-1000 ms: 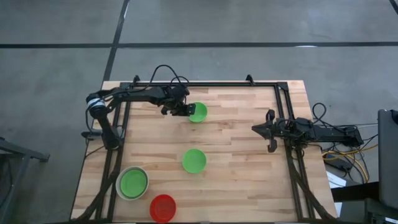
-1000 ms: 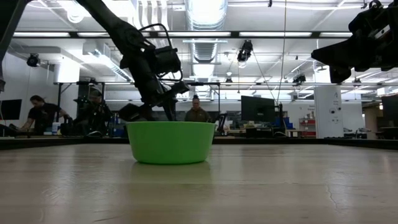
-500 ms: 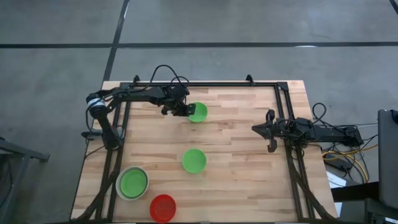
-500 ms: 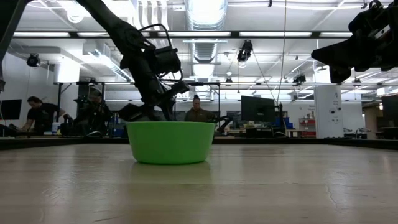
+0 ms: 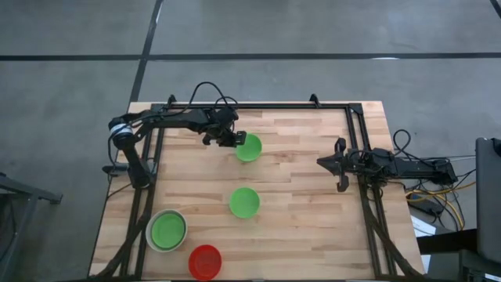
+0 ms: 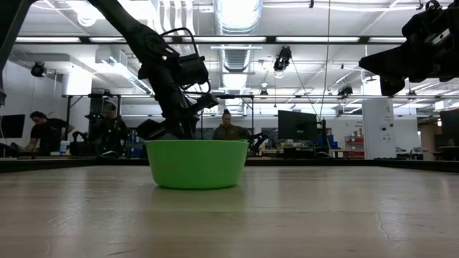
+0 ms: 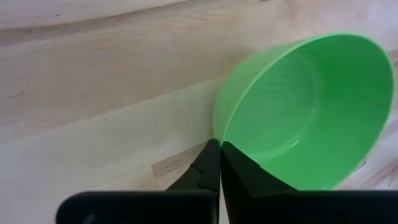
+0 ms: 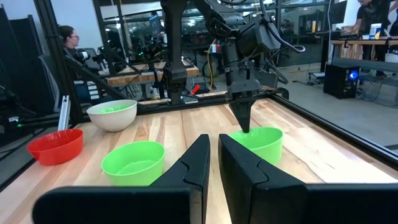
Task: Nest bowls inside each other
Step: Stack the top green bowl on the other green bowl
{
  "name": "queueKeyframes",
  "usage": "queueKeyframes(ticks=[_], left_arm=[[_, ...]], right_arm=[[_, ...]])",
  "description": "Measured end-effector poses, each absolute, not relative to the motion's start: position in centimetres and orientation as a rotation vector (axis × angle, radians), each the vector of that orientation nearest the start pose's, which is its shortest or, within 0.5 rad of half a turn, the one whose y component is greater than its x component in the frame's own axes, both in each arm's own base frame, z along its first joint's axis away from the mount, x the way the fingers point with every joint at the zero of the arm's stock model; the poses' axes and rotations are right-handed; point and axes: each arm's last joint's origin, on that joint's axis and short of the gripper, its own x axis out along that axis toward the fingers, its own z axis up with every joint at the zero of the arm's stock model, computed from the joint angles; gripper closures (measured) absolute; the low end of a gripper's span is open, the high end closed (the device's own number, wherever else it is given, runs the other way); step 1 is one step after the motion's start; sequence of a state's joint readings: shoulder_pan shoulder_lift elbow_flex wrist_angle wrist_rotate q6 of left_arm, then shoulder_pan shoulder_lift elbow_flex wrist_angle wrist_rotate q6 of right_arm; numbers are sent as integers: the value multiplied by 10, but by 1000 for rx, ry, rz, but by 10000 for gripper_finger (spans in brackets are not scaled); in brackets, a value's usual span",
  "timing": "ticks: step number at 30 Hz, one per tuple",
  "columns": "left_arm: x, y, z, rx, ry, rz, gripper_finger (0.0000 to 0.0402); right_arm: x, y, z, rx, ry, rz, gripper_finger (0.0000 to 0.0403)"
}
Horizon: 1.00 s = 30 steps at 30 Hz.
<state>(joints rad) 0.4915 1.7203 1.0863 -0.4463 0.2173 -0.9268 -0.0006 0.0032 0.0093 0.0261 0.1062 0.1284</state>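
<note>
Left hand (image 5: pixel 233 141) pinched onto the thin rim of a glossy round bright green plastic bowl (image 5: pixel 249 147) at the far side of the pale planked wooden tabletop (image 5: pixel 305 204). Second green bowl (image 5: pixel 244 202) mid-tabletop; third green bowl (image 5: pixel 167 229) nested in the larger pale grey-white bowl (image 5: pixel 151 222); red plastic bowl (image 5: pixel 205 261) just beside. Right hand (image 5: pixel 342 164) waits at right edge, fingers (image 8: pixel 199 165) seemingly closed, hard to confirm.
</note>
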Motion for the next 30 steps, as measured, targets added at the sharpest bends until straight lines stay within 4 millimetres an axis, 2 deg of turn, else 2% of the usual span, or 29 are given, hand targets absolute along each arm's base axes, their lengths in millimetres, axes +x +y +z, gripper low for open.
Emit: queueKeyframes(ticks=[11, 20, 30], left_arm=[[299, 152, 186, -1169, 873, 696, 400], [295, 144, 210, -1092, 822, 635, 401], [289, 117, 238, -992, 797, 609, 401]], right_arm=[[97, -3, 169, 130, -39, -105, 369], [97, -3, 169, 130, -39, -105, 369], [97, -3, 169, 130, -39, -105, 369]])
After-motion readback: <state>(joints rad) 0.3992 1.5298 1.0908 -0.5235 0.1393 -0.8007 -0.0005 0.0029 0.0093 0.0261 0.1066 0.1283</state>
